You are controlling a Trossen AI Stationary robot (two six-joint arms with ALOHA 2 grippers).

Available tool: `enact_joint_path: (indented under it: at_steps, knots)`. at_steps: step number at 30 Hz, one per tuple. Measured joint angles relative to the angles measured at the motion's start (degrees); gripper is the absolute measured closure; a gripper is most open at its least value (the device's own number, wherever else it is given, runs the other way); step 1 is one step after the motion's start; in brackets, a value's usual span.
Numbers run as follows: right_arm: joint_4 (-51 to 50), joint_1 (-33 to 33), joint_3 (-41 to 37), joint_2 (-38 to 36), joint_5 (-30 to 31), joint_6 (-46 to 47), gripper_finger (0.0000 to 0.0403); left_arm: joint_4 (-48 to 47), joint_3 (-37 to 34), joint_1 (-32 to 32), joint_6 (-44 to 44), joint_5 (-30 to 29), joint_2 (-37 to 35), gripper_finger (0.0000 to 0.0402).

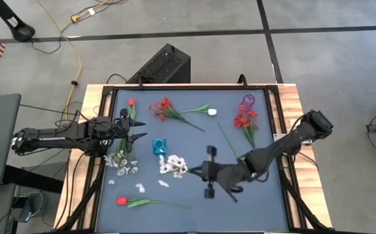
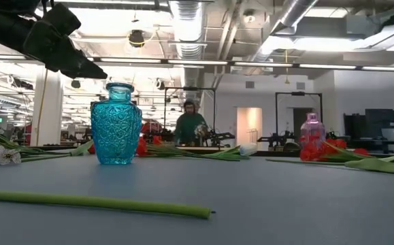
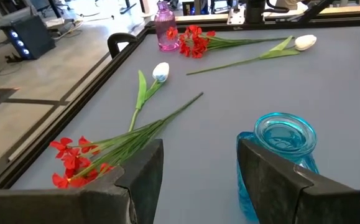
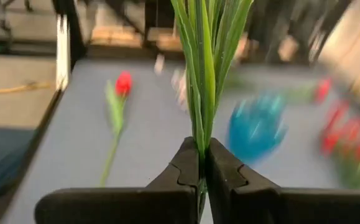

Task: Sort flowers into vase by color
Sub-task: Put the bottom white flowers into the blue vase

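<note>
Right gripper (image 4: 203, 163): fingers pinched shut on green stems of white blossom spray (image 1: 173, 165), stems rising straight up out of the closed tips. Position: just right of blue vase (image 1: 160, 147), blossoms lying between gripper and vase. Left gripper (image 1: 134, 136): fingers half open, nothing between them, hovering just left of the vase. Farther from the vase: red tulip (image 1: 122, 201) at the near left, red spray (image 1: 163, 107) and white tulip (image 1: 212, 112) beyond it, pink vase (image 1: 248, 101) with red spray (image 1: 245, 119) at the far right.
</note>
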Motion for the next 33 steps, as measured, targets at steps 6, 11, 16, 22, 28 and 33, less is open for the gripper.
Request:
enact_joint_path:
  at_steps: [6, 11, 16, 22, 28, 33]
  knots:
    - [26.6, -12.0, -3.8, 3.0, -22.8, -17.6, 0.0368, 0.2, 0.0, 0.0, 0.4, -1.0, 0.0, 0.0205]
    - [41.7, -21.2, -3.6, 8.3, -33.6, -19.5, 0.0368, 0.5, -1.1, 0.1, 0.1, -14.5, 0.8, 0.0205]
    - [53.8, -26.3, -3.5, 14.1, -41.0, -17.2, 0.0368, 9.5, -7.7, 0.0, 2.6, -14.8, -0.2, 0.0205]
    - [56.0, -27.7, -3.5, 16.6, -43.2, -15.8, 0.0368, 12.6, -8.8, 0.0, 3.0, -11.8, -1.7, 0.0205]
    - [58.2, -27.6, -2.9, 19.4, -43.1, -15.1, 0.0368, 13.0, -8.8, 0.0, 3.2, -11.4, -1.5, 0.0205]
    - [58.7, -27.7, -2.8, 21.4, -41.8, -15.3, 0.0368, 13.0, -8.8, 0.0, 3.3, -11.4, -1.5, 0.0205]
